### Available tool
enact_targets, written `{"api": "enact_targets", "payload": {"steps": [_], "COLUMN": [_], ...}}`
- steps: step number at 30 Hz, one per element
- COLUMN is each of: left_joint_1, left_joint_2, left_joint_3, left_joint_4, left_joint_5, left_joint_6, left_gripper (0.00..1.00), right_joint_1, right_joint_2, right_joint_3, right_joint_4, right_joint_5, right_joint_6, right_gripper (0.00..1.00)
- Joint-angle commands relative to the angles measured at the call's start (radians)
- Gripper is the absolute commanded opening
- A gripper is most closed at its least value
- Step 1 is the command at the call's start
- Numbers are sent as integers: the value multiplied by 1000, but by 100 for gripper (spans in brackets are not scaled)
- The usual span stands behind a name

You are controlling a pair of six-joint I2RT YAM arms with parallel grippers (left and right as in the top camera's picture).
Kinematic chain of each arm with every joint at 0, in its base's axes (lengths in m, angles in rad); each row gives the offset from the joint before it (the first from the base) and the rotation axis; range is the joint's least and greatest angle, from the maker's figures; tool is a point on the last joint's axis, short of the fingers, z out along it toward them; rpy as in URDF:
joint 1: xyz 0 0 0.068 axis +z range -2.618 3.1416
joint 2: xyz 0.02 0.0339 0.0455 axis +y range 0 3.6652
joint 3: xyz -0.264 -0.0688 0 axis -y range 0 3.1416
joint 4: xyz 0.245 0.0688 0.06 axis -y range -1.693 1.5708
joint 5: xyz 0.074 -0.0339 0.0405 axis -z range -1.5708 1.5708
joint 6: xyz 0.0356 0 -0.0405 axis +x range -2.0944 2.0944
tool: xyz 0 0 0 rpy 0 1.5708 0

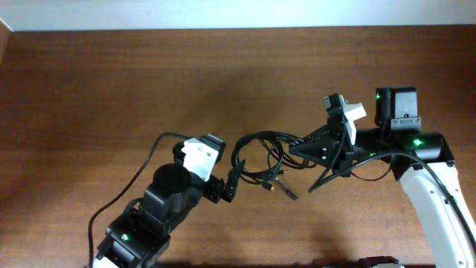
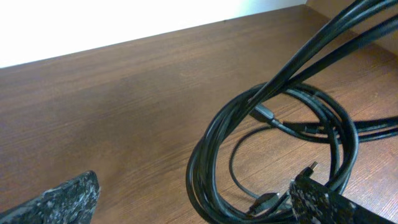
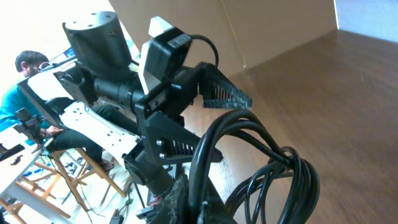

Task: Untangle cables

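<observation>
The cables (image 1: 260,158) are a bundle of thin black cords looped together above the brown table, between the two arms. My right gripper (image 1: 294,151) reaches in from the right and is shut on several strands, lifting them off the table. In the right wrist view the cables (image 3: 283,177) rise out of the right gripper (image 3: 202,202) and hang in a loop. My left gripper (image 1: 227,184) stands open at the bundle's left end. In the left wrist view the cable loop (image 2: 214,155) lies between the spread fingers of the left gripper (image 2: 196,205), close to the right finger (image 2: 323,202). A small plug (image 2: 264,114) shows inside the loop.
A thicker black wire (image 1: 145,167) runs from the left arm's base across the table (image 1: 111,89). The right arm's white link (image 1: 435,201) crosses the right front. Past the table in the right wrist view are a person (image 3: 28,68) and benches.
</observation>
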Motion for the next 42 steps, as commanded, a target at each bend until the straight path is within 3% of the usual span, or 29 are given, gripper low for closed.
{"api": "enact_targets", "payload": {"steps": [1,5,7,11,12,15,21,23,24,26,29,32,37,42], "left_joint_1": [16,16,16,16,16,16,19,22,22,22,22,22,22,22], "left_joint_2": [3,124,235,400,420,441,257,181,161,129,124,156,235,247], "left_joint_3": [13,13,13,13,13,13,13,13,13,13,13,13,13,13], "left_joint_4": [-14,1,83,234,241,231,227,197,186,155,138,137,121,308], "left_joint_5": [67,175,251,259,259,259,242,109,48,-77,-151,-148,-76,232], "left_joint_6": [-16,-16,-16,-16,-16,-16,-12,-12,-12,-12,116,391,787,813], "left_gripper": [99,99,99,98,84,2,0,0,0,0,0,0,0,0], "right_joint_1": [-2,-1,-1,-1,-1,-2,-2,-2,-2,-2,-2,-1,-1,-1], "right_joint_2": [-7,-7,-7,-7,-7,-7,-7,-7,-7,-7,-7,-7,-7,-7], "right_joint_3": [26,31,31,31,31,31,30,30,30,30,30,31,31,31], "right_joint_4": [46,84,87,87,87,87,86,37,2,-73,-133,-161,-172,-171], "right_joint_5": [-80,-80,-80,-80,-81,-80,394,648,696,748,747,742,508,277], "right_joint_6": [-14,-6,13,13,13,45,401,548,549,549,549,538,243,68], "right_gripper": [4,4,4,4,4,4,6,47,59,67,69,69,68,68]}}
